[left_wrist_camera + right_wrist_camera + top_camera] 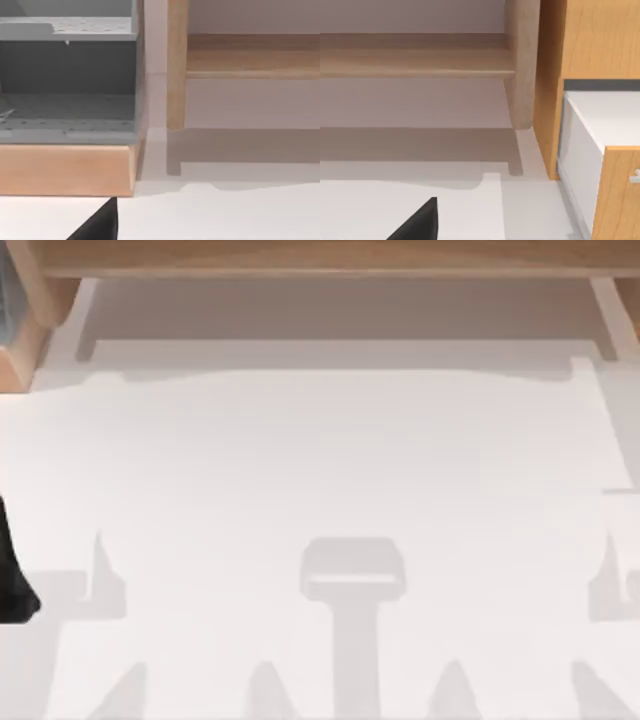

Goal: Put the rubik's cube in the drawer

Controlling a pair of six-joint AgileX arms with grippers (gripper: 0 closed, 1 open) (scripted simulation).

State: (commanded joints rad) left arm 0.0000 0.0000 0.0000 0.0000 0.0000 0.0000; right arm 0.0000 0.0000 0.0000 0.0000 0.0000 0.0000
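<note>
My left arm (14, 570) sits low at the worktop's (330, 470) left edge, wrist facing a grey shelf unit (67, 75). My right wrist faces a wooden cabinet (590, 45) with a white drawer (600, 130).

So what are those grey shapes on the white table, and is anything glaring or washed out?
Top view: soft grey shadows lie on the white table, cast from above; no glare. Left wrist view: a wooden post throws a shadow onto the table beside the grey shelf unit. Right wrist view: similar post shadow near the wooden cabinet.
</note>
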